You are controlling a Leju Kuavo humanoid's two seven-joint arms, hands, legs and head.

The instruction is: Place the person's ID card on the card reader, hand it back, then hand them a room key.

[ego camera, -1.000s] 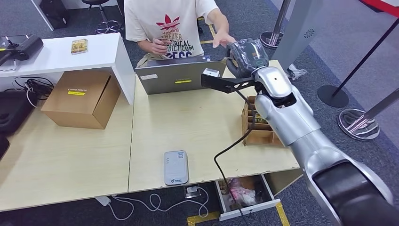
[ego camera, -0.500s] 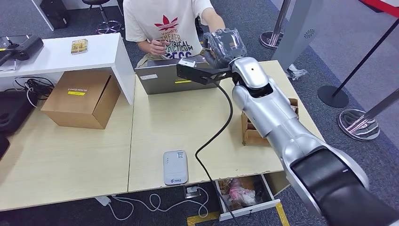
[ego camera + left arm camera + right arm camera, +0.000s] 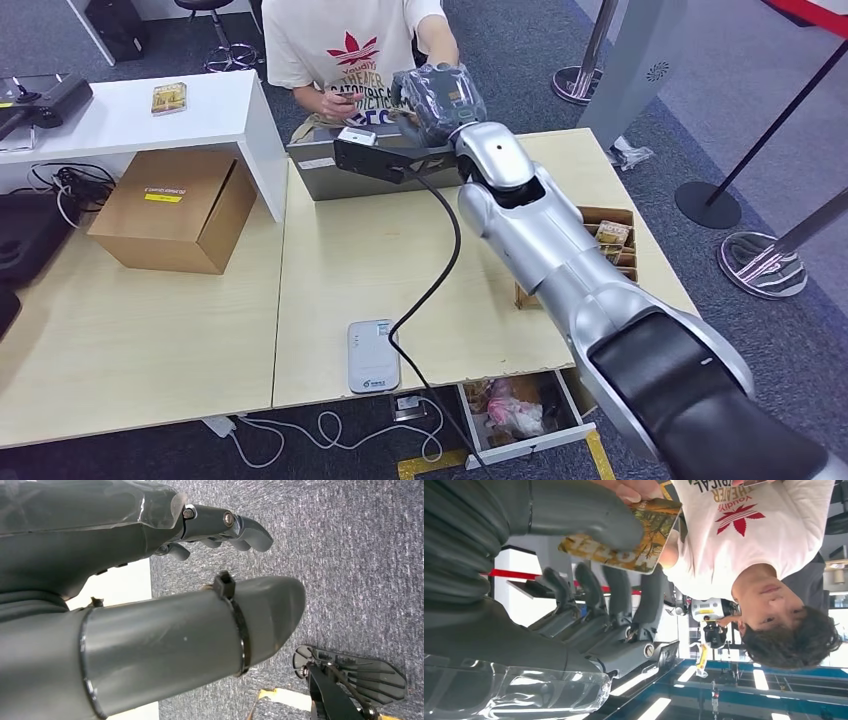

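Note:
My right hand (image 3: pixel 440 98) reaches over the grey laptop (image 3: pixel 365 165) toward the seated person (image 3: pixel 340 45) in a white shirt. In the right wrist view the right hand (image 3: pixel 589 580) pinches a yellow-brown room key card (image 3: pixel 624 540) printed HOTEL between thumb and fingers. The person's fingertips (image 3: pixel 626 489) touch the card's far edge. The grey card reader (image 3: pixel 373 356) lies near the table's front edge with nothing on it. My left hand (image 3: pixel 150 570) hangs over grey carpet with its fingers apart, holding nothing.
A wooden box (image 3: pixel 600 240) of key cards stands by the right table edge, under my right arm. A cardboard box (image 3: pixel 175 208) and a white shelf (image 3: pixel 130 115) are at the left. A drawer (image 3: pixel 520 412) is open below the table. Stanchion bases (image 3: pixel 760 262) stand at the right.
My right arm has swung left from above the wooden box to in front of the person, carrying the key card. The person's hand has come to the card.

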